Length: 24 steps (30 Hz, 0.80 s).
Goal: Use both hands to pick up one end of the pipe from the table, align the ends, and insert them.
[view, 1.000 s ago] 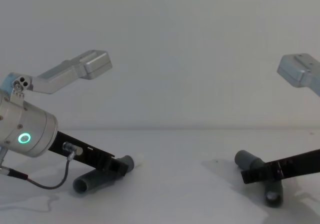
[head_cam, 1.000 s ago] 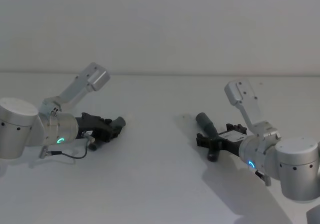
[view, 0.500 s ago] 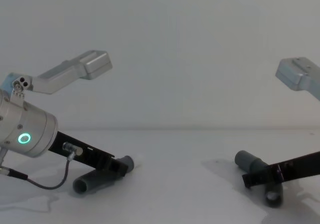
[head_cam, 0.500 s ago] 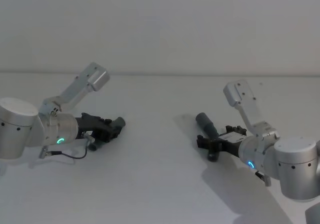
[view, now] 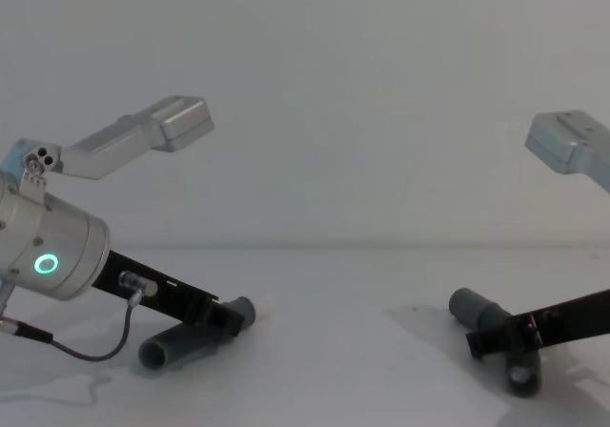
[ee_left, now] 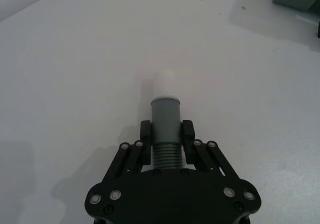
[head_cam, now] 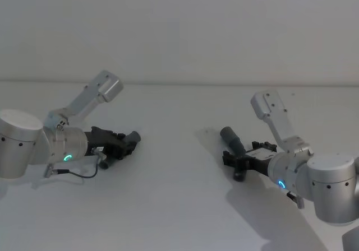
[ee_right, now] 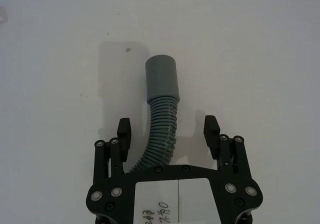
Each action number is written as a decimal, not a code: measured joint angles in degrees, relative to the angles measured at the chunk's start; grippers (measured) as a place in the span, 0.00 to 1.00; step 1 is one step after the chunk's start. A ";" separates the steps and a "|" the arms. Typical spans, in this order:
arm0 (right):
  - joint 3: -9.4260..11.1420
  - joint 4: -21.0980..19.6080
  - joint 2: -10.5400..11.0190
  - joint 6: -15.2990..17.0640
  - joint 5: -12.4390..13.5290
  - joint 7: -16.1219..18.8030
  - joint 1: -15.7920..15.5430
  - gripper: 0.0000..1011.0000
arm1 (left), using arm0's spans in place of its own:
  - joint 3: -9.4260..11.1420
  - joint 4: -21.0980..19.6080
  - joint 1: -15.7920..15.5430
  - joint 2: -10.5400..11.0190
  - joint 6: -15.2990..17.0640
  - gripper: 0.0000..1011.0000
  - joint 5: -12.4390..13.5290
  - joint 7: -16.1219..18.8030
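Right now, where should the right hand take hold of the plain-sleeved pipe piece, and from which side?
On the ribbed bend just behind the grey sleeve, coming from the ribbed end, as the open right hand is placed, one finger either side. The ribs likely resist slipping, and the sleeve stays clear, pointing ahead for insertion.

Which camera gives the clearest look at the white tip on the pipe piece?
The left wrist view: the white tip points straight out from the grey collar, clear of the left pincer. The chest view shows it faintly against the table; in the head view it is too small to tell.
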 joint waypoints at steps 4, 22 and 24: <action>0.01 0.04 0.00 0.07 -0.04 0.00 0.00 0.83 | 0.00 0.00 0.00 0.00 0.00 0.35 0.00 0.00; 0.01 0.15 0.01 0.23 -0.16 -0.01 0.00 0.73 | -0.01 -0.01 0.00 0.00 0.00 0.35 0.00 0.00; 0.01 0.15 0.00 0.24 -0.18 -0.01 0.00 0.71 | 0.00 0.00 0.00 0.00 0.00 0.35 0.00 0.00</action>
